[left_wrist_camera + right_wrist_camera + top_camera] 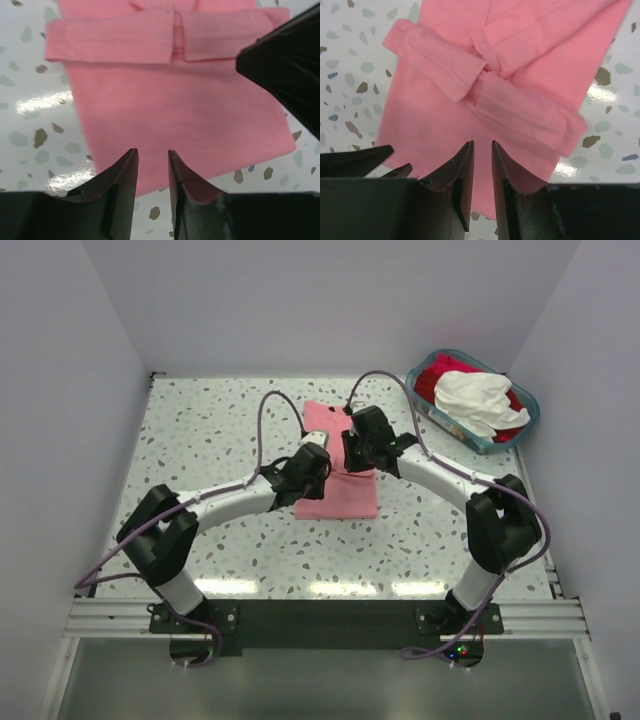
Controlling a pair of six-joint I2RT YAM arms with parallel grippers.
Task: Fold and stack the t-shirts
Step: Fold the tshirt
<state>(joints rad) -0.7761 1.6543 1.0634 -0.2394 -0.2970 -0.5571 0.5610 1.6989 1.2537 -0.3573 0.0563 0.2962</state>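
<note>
- Across the middle of the speckled table, find the salmon-pink t-shirt lying flat, narrowed to a long panel beneath both arms.
- At the far right corner, note the teal basket holding a white t-shirt over a red t-shirt, both crumpled, neither folded.
- Just above the pink cloth, see the left gripper with jaws slightly parted, clasping nothing; likewise the right gripper, narrow gap, empty.
- On the pink chest, mark both sleeves turned inward, meeting near the centre.
- Judge as early going: sleeve folds done on the first shirt; crosswise fold pending, then two more shirts, then stacking. No stack visible yet.
</note>
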